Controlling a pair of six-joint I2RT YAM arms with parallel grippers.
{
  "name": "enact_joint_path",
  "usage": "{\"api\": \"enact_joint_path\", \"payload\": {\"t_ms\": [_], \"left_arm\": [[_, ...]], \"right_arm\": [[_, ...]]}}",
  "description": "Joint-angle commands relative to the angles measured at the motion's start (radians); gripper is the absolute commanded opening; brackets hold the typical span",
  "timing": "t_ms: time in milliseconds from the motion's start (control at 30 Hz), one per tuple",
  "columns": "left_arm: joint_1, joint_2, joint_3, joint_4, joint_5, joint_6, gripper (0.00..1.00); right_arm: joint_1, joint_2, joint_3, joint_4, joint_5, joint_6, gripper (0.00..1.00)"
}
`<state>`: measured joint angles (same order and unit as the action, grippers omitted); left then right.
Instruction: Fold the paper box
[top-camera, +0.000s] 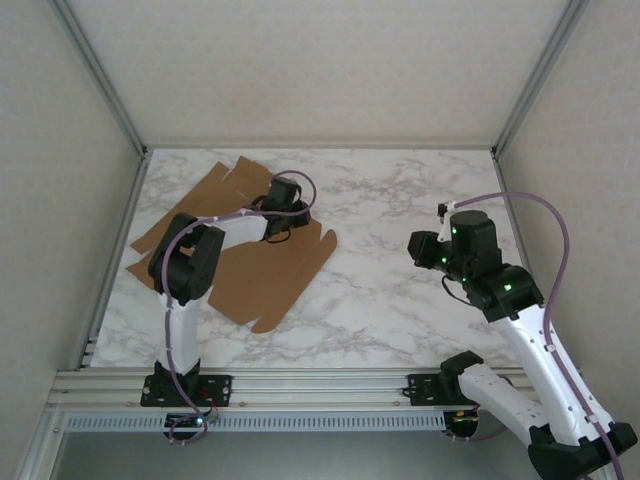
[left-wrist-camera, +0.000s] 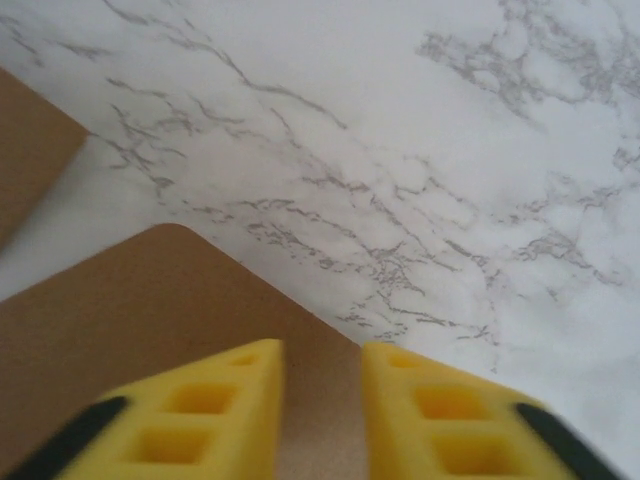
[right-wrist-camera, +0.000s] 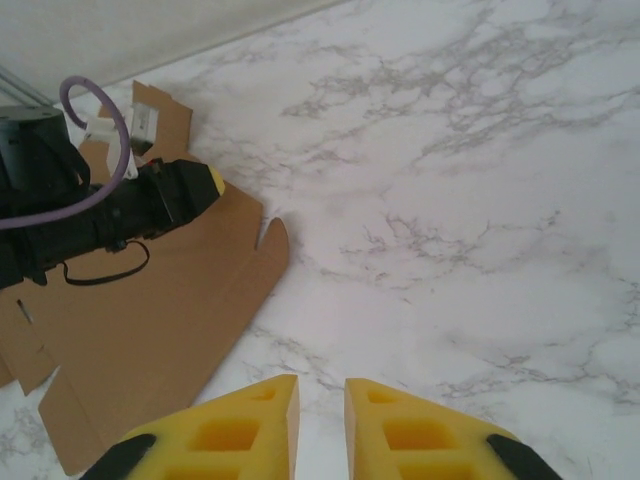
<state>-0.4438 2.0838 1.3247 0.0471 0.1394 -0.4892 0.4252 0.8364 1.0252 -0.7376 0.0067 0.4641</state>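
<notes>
While paper box (top-camera: 265, 285) lies flat | left hand (left-wrist-camera: 322, 352) narrow, empty, over it | right hand (right-wrist-camera: 322, 385) narrow, empty

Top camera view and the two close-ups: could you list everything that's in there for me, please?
paper box: one, brown, lying flat and unfolded on the table's left half
table: one, white marble pattern with grey veins, under everything
walls: three, pale, at the back and both sides
metal frame rail: one, silver, along the near edge
cables: two, purple, one along each arm
arms: two, white and black; left arm over the box, right arm over bare table
tools: two, yellow fingers; left tool above a rounded box flap, right tool above bare table; each with a narrow gap, holding nothing
</notes>
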Motion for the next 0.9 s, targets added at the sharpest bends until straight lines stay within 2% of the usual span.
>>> {"api": "enact_joint_path", "payload": {"t_ms": [0, 100, 267, 367, 533, 600, 633, 767, 867], "left_arm": [[-0.012, 0.046, 0.045, -0.034, 0.037, 0.013, 0.11], [-0.033, 0.078, 0.073, -0.062, 0.036, 0.033, 0.0], [-0.098, 0.141, 0.153, -0.125, 0.056, 0.09, 0.0], [-0.157, 0.176, 0.213, -0.176, 0.077, 0.152, 0.0], [-0.263, 0.152, 0.222, -0.247, 0.107, 0.272, 0.0], [-0.285, 0.102, 0.178, -0.242, 0.093, 0.296, 0.0], [-0.282, 0.055, 0.137, -0.217, 0.083, 0.287, 0.0], [-0.229, -0.127, -0.006, -0.099, 0.154, 0.227, 0.0], [-0.19, -0.266, -0.106, -0.01, 0.233, 0.189, 0.0]], "right_arm": [[-0.002, -0.009, 0.019, -0.033, 0.012, -0.009, 0.18], [-0.003, -0.022, 0.019, -0.037, 0.013, -0.011, 0.18], [-0.003, -0.027, 0.02, -0.052, 0.026, -0.013, 0.19], [-0.003, -0.034, 0.014, -0.058, 0.033, -0.019, 0.23], [-0.003, -0.072, 0.021, -0.06, 0.167, 0.005, 0.49], [-0.003, -0.072, 0.024, -0.059, 0.211, 0.0, 0.52], [-0.003, -0.055, 0.03, -0.072, 0.239, -0.009, 0.5], [-0.003, 0.028, 0.038, -0.054, 0.22, -0.038, 0.21], [-0.004, 0.085, 0.006, 0.039, 0.12, -0.036, 0.14]]}}
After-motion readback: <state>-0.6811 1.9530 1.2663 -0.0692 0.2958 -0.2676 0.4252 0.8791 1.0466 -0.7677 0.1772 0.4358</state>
